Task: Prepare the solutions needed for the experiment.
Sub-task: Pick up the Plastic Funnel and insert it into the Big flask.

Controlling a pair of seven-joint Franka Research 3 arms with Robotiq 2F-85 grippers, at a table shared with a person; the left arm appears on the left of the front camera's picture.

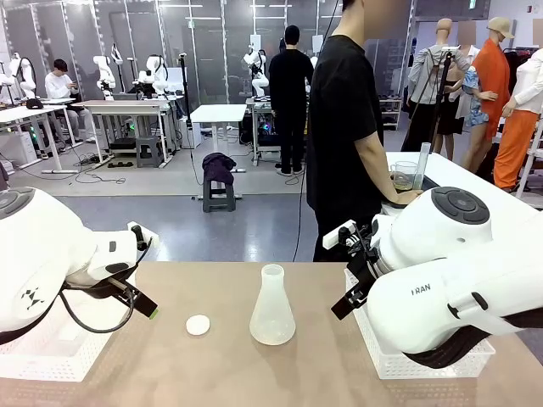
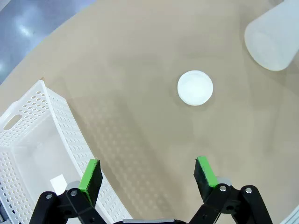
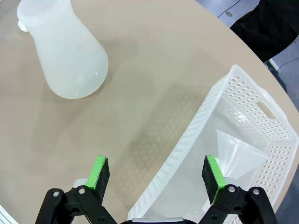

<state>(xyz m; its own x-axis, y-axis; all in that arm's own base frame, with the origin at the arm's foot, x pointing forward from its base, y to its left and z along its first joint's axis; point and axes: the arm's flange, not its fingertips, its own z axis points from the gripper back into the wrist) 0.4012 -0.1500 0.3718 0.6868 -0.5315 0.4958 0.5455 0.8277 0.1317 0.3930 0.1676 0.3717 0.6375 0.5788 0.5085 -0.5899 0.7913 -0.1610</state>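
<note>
A frosted, empty conical flask (image 1: pixel 272 307) (image 2: pixel 273 39) (image 3: pixel 70 51) stands upright at the middle of the tan table (image 1: pixel 254 377). A round white cap (image 1: pixel 198 325) (image 2: pixel 195 87) lies to its left. My left gripper (image 1: pixel 146 273) (image 2: pixel 148 172) hovers open above the table left of the cap. On the other side of the flask my right gripper (image 1: pixel 346 270) (image 3: pixel 156 171) hangs open over a basket's edge. The solutions (image 1: pixel 402 181), a little yellowish liquid in a clear beaker, stand on a side table by the person's hand (image 1: pixel 407 197).
A white perforated basket (image 1: pixel 42 352) (image 2: pixel 42 140) sits at the table's left under my left arm. A second basket (image 1: pixel 382 363) (image 3: pixel 261 116) at the right holds a clear funnel (image 3: pixel 236 151). The person stands at the far edge, turned towards the side table.
</note>
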